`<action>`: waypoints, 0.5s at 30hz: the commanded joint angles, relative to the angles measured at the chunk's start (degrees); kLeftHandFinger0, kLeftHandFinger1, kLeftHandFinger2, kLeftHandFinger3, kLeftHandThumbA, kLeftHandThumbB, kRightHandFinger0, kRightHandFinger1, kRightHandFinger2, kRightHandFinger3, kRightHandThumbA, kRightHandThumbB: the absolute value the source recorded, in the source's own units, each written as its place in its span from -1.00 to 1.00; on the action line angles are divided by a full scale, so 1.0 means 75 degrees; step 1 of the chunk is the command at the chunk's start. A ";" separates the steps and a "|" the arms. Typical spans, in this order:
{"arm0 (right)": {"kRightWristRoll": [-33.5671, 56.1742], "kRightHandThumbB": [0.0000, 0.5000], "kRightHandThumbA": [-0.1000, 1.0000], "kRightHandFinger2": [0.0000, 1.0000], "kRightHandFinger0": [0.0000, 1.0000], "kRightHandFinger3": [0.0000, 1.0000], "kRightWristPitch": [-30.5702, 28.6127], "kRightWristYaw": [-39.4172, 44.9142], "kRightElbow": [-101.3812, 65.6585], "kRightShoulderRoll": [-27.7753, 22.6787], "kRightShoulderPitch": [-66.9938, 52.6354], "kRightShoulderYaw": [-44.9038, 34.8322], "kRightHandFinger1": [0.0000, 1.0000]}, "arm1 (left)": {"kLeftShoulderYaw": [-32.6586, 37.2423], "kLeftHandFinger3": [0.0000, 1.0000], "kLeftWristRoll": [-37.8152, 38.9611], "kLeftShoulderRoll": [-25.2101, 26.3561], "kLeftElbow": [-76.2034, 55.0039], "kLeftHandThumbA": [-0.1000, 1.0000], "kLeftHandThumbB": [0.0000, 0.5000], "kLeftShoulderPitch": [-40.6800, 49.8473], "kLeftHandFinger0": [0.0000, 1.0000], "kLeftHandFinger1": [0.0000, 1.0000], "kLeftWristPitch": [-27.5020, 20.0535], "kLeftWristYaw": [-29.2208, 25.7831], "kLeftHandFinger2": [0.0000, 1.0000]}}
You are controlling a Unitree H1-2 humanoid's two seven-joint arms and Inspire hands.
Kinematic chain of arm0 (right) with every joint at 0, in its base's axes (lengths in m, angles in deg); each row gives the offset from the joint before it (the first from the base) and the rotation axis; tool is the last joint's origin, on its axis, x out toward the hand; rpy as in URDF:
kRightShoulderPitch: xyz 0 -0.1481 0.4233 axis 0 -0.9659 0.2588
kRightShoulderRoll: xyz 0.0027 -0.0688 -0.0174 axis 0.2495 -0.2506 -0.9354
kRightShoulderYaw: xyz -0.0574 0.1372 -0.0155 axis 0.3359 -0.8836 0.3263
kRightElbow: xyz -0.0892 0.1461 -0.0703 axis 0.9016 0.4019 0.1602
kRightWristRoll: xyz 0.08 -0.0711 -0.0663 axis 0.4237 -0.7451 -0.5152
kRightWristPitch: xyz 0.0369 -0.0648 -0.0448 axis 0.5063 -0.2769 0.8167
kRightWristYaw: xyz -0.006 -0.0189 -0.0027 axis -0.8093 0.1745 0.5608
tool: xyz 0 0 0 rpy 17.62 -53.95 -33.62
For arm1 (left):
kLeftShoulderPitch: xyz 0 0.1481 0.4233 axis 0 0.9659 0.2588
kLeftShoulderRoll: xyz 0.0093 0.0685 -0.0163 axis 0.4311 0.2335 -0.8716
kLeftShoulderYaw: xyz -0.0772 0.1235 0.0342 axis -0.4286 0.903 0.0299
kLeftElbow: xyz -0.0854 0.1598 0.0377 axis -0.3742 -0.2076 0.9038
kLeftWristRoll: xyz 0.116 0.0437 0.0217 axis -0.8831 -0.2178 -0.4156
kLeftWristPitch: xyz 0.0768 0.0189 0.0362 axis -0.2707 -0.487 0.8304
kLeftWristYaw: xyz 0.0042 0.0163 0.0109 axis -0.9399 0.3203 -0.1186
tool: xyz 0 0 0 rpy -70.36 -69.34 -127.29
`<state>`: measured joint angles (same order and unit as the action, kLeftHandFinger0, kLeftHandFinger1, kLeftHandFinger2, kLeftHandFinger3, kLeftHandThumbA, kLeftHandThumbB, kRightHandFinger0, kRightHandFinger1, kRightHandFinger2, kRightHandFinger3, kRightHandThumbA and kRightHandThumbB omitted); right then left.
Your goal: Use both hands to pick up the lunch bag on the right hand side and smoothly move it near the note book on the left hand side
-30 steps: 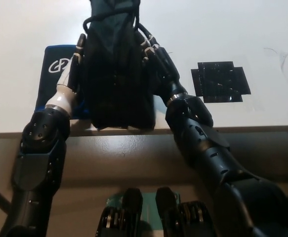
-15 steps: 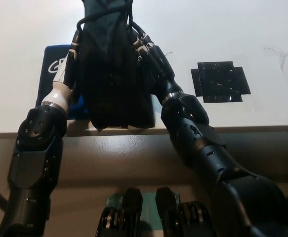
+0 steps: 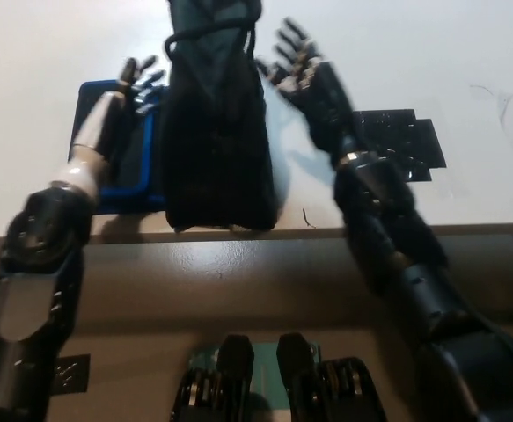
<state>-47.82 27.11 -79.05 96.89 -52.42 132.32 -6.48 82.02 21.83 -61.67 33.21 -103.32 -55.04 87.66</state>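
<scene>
The dark lunch bag (image 3: pixel 214 132) stands upright near the white table's front edge, its strap looped at the top. It partly covers the right side of the blue notebook (image 3: pixel 115 185) lying flat beside it. My white left hand (image 3: pixel 120 110) is open over the notebook, a small gap away from the bag's left side. To the right of the bag my black right hand (image 3: pixel 309 75) is open with fingers spread, clear of the bag.
A patch of black tape (image 3: pixel 397 145) is stuck on the table (image 3: pixel 467 53) to the right, partly under my right forearm. The table's front edge (image 3: pixel 326 233) runs across the middle of the view.
Both hands have let go of the bag and swung outward, fingers spreading. The bag now stands by itself on the table next to the notebook.
</scene>
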 commanded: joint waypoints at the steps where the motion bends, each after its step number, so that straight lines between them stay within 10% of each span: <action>1: -0.0428 0.51 1.00 1.00 1.00 1.00 -0.0375 -0.0194 -0.1409 -0.0214 -0.0342 0.0082 1.00 | -0.0056 1.00 -0.0063 0.0514 -0.0947 1.00 0.82 0.0310 1.00 1.00 -0.0251 0.0157 1.00; 15: -0.0183 0.25 1.00 1.00 1.00 1.00 0.0731 0.0056 -0.5068 -0.0677 -0.2519 -0.0013 1.00 | -0.0599 1.00 0.0577 0.1188 -0.3607 1.00 0.64 0.2308 1.00 1.00 -0.0196 0.0441 1.00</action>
<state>-49.26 29.44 -79.38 72.33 -54.80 116.64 -6.52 80.99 22.54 -57.50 16.17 -90.08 -54.08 88.74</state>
